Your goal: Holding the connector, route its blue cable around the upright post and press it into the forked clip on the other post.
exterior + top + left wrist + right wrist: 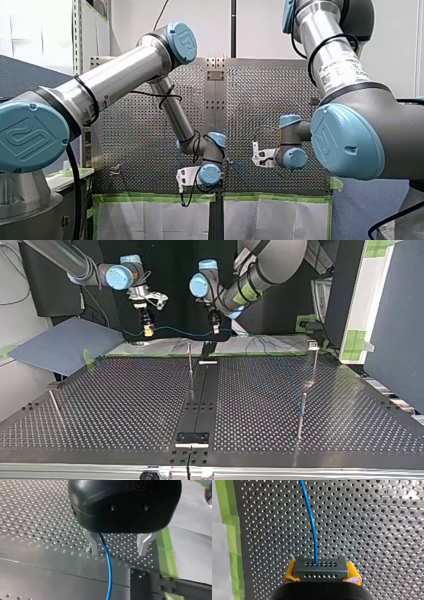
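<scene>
Perforated table (125, 405), thin upright posts (190, 362) standing on it, green tape (166, 555) edging it beside my left end effector (118, 552).

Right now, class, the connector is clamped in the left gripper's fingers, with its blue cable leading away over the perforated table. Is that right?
No. The connector is clamped in the fingers of the right gripper, not the left gripper, as the right wrist view shows. Its blue cable does lead away over the perforated table.

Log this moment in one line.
right gripper: shut on connector | left gripper: open, blue cable between its fingers | cable strung between grippers
</scene>
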